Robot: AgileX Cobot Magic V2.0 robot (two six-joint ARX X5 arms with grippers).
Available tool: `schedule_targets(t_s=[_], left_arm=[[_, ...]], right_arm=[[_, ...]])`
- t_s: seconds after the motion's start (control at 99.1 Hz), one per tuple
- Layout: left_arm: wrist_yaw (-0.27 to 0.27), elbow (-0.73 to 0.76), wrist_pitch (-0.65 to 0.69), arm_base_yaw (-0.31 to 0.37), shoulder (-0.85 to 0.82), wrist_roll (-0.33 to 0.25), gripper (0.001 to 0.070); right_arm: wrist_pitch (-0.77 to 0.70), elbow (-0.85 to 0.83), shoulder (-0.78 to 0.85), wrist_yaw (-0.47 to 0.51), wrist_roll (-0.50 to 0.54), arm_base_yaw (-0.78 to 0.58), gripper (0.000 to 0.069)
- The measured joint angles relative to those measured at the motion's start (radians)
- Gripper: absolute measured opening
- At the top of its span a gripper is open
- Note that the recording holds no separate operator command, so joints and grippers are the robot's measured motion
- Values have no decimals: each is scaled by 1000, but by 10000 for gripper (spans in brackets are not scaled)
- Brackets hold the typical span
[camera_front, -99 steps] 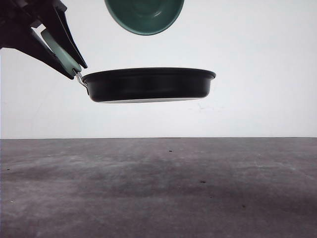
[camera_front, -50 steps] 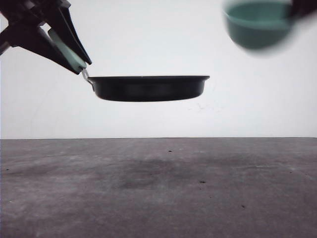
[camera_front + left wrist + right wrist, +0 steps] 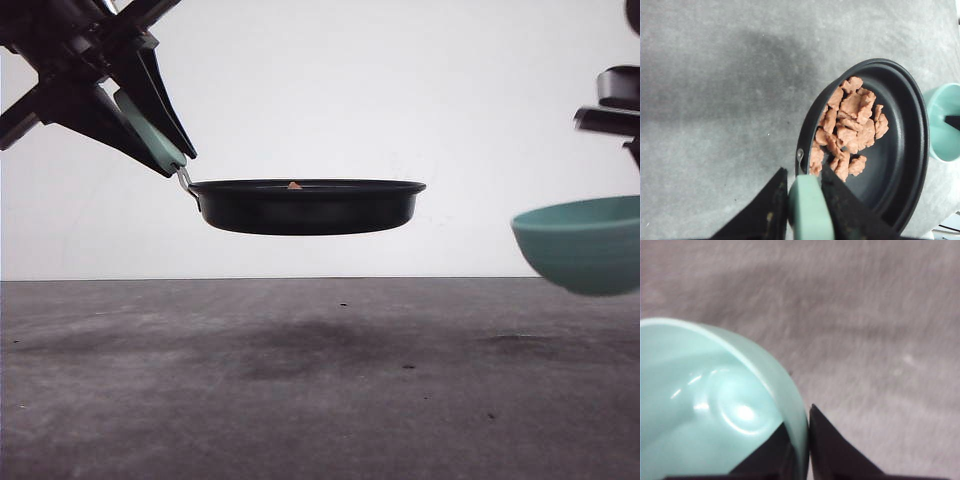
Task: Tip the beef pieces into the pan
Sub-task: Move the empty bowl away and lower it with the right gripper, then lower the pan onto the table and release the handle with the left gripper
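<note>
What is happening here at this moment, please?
The left gripper holds the pan by its mint-green handle, in the air above the table. The beef pieces lie heaped inside the pan. The right gripper grips the rim of a teal bowl, which looks empty, off to the right of the pan and slightly lower.

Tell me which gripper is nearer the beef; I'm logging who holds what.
Left. The left gripper clamps the pan handle right beside the beef. The right gripper holds the bowl off to the pan's right, apart from it.
</note>
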Motion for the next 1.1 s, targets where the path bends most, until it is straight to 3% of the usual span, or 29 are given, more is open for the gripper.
schedule_targets(t_s=[0.202, 0.414, 0.464, 0.626, 0.706, 0.969, 0.999, 1.1], left_arm=[[0, 0, 0, 0, 0, 7, 61], [-2, 0, 0, 0, 0, 24, 61], [-8, 0, 2, 0, 0, 26, 61], [-29, 0, 23, 0, 0, 26, 61], [-44, 0, 34, 0, 0, 26, 61], [-106, 0, 69, 2, 26, 26, 61], [-107, 1, 78, 2, 39, 26, 61], [-108, 2, 84, 2, 90, 26, 61]], right_arm=[[-20, 0, 143, 1, 0, 32, 16], [-6, 0, 170, 25, 0, 58, 35], [-6, 0, 182, 42, 0, 64, 119], [-10, -1, 187, 62, 0, 73, 586], [-8, -1, 166, 80, -2, 73, 685], [-21, 58, -82, 85, -10, 73, 671], [-21, 74, -124, 70, -10, 74, 619], [-11, 96, -290, 24, -11, 102, 319]])
